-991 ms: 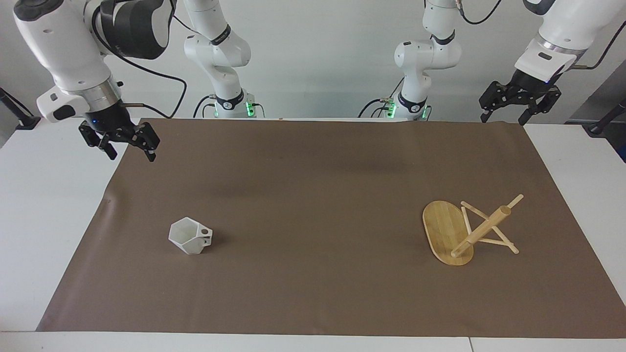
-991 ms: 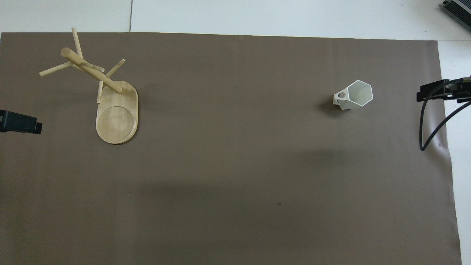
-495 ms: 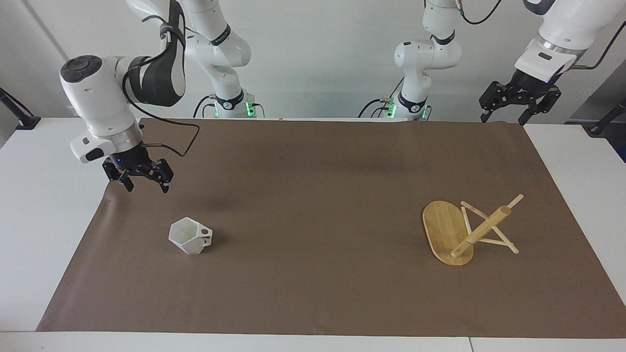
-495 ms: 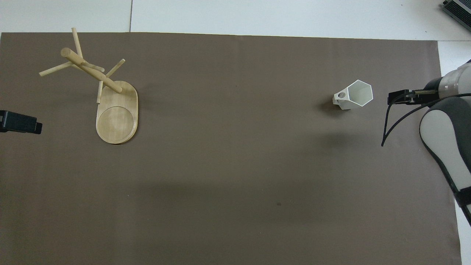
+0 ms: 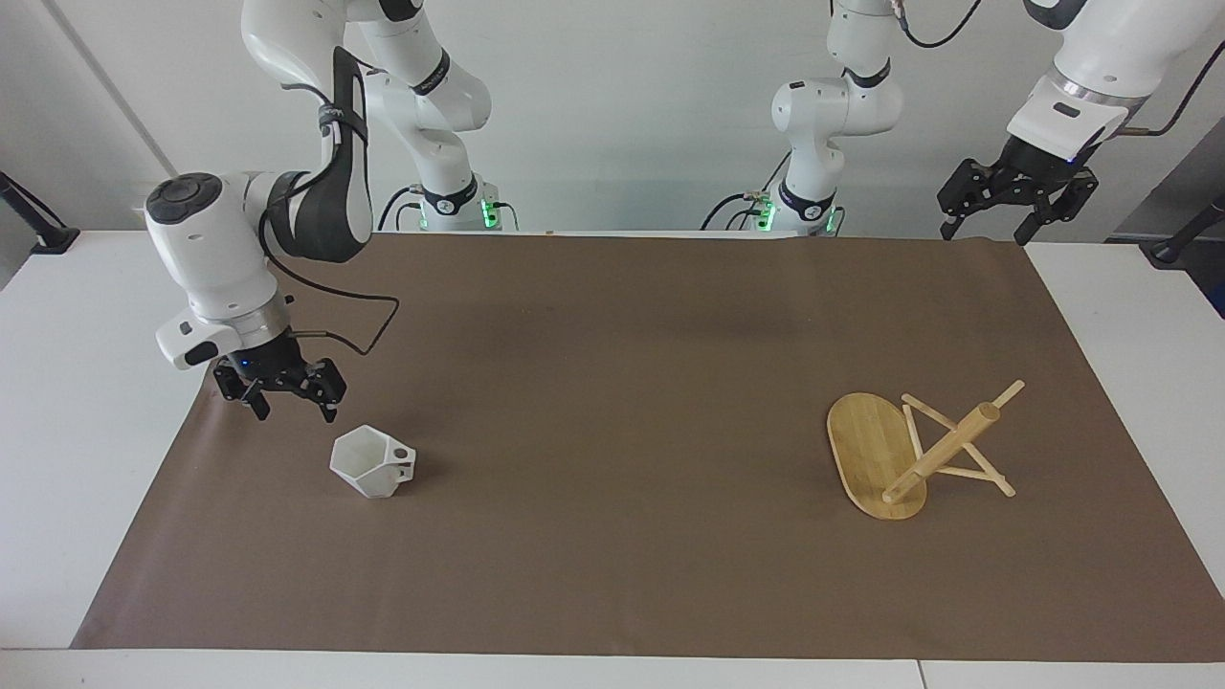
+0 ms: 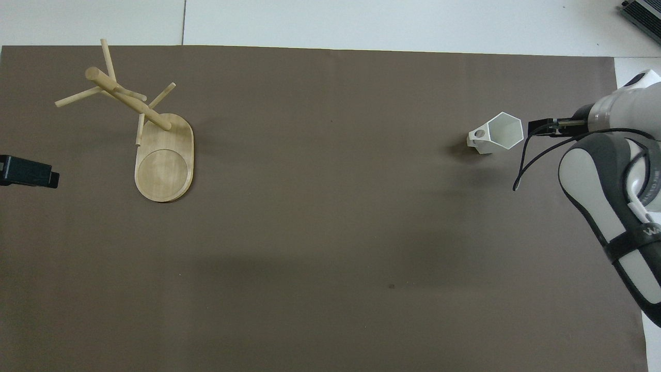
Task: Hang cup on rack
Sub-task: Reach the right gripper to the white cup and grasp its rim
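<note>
The white faceted cup stands upright on the brown mat, its handle pointing toward the left arm's end of the table. My right gripper hangs open and empty low over the mat, just beside the cup toward the right arm's end, not touching it. The bamboo rack stands on its oval base toward the left arm's end, with its post at the end of the base farther from the robots. My left gripper waits open, raised over the mat's edge at the left arm's end.
The brown mat covers most of the white table. The right arm's cable loops down near the cup. The arm bases stand at the table's edge nearest the robots.
My right gripper has come down and moved from the mat's corner to just beside the cup. The cup, the rack and the left arm have not moved.
</note>
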